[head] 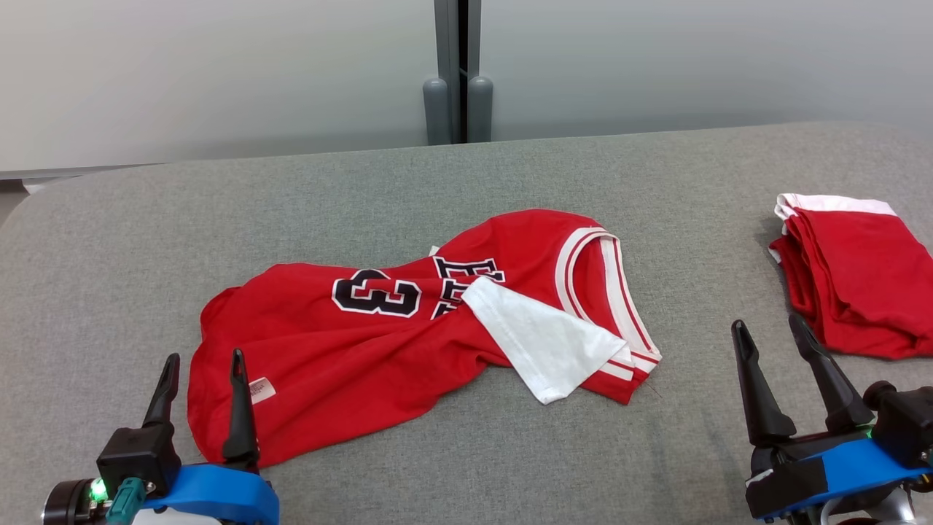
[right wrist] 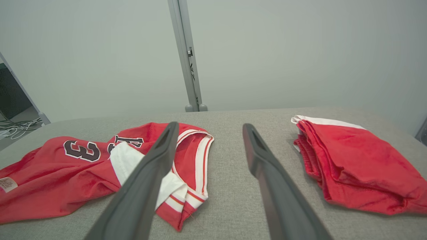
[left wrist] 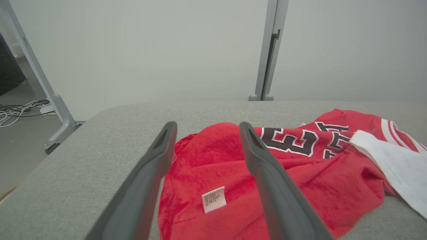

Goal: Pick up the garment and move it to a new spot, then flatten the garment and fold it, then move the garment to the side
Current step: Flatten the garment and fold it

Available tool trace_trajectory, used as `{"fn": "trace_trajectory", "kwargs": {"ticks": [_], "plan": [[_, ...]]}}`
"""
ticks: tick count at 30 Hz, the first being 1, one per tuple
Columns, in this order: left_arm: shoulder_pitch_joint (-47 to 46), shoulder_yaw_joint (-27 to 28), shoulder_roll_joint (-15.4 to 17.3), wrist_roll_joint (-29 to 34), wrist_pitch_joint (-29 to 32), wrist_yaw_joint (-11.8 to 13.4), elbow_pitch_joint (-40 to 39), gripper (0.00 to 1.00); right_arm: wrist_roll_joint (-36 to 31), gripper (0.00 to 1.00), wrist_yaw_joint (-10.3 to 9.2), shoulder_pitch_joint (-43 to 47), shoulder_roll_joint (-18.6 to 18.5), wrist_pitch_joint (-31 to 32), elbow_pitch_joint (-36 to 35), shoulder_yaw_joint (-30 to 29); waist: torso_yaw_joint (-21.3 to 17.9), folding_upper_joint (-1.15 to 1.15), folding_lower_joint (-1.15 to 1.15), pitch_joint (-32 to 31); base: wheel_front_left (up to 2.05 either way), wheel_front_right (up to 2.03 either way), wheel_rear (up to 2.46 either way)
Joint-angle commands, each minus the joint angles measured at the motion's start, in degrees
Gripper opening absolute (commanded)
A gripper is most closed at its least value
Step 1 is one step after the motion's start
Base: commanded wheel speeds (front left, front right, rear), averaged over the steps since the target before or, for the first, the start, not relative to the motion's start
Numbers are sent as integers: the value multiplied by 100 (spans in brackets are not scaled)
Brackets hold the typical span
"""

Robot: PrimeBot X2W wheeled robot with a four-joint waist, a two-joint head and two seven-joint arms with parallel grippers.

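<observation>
Lying folded near the right end of the grey padded table [head: 466, 175], a second red garment [head: 853, 284] with a white band sits well apart from the jersey [head: 350, 364], and the frame edge cuts off its far side in the head view. A grey post [head: 458, 73] stands behind the table against the pale wall, and cables [left wrist: 20, 108] trail on the floor to the left.

The red jersey lies crumpled at the table's middle, nearer the left. A white flap of fabric [head: 543, 339] lies over part of its dark lettering, so only a "3" reads clearly. The print on its small white label [head: 261, 389] is too fine to make out.

The left gripper [head: 205, 356] hangs low at the near edge with its fingers spread and empty, pointing away over the jersey's near-left hem; whether it touches the cloth I cannot tell. The right gripper [head: 767, 321] is likewise spread and empty, over bare table between the two garments.
</observation>
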Motion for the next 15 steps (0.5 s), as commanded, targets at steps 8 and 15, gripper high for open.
{"fn": "trace_trajectory", "kwargs": {"ticks": [8,15], "plan": [[74,25,55,-57,28,77,-71,100,2,100,0,90,-6,19,-49,11,1,0,1,-2,0,0,0],[-17,184,193,-218,323,116,14,100,18,100,0,8,-1,31,-63,10,66,0,1,164,0,0,0]]}}
